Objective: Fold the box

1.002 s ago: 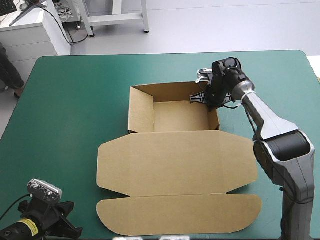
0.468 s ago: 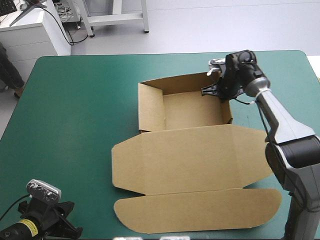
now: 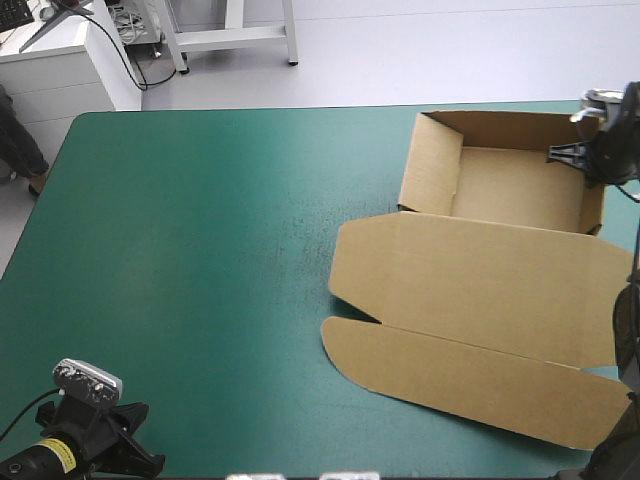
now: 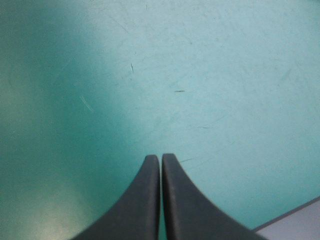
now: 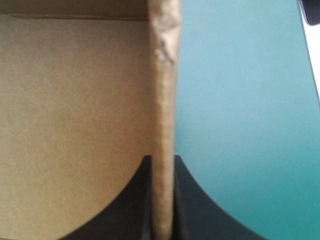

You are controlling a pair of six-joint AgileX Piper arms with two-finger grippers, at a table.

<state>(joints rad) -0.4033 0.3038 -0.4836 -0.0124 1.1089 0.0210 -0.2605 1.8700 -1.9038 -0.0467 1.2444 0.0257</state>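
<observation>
Most of the right arm (image 3: pixel 628 330) is cut off at the 3 o'clock edge of the high view, and its dark bulk overlaps the right edge of the lid (image 3: pixel 470 285). The right gripper (image 5: pixel 162 161) shows there only as a small dark shape at 2 o'clock. Its own wrist view is clearer: the black fingers (image 5: pixel 135 210) are all but closed, pinching the tray's right wall (image 5: pixel 163 100) between them. The wall's top edge looks dented a little ahead of the fingertips, and its outer face cannot be seen. The left gripper (image 4: pixel 160 159) sits at 7 o'clock in the high view, partly cut off. Its two fingers are pressed together in a point over the teal-green cover (image 4: pixel 210 75).

The box (image 3: pixel 432 165) lies at the 2 o'clock corner of the table (image 3: pixel 200 250). Its tray (image 3: pixel 515 185) has its walls raised and shows only plain brown floor. The lid lies flat toward 5 o'clock and ends in a rounded flap (image 3: pixel 470 375).
</observation>
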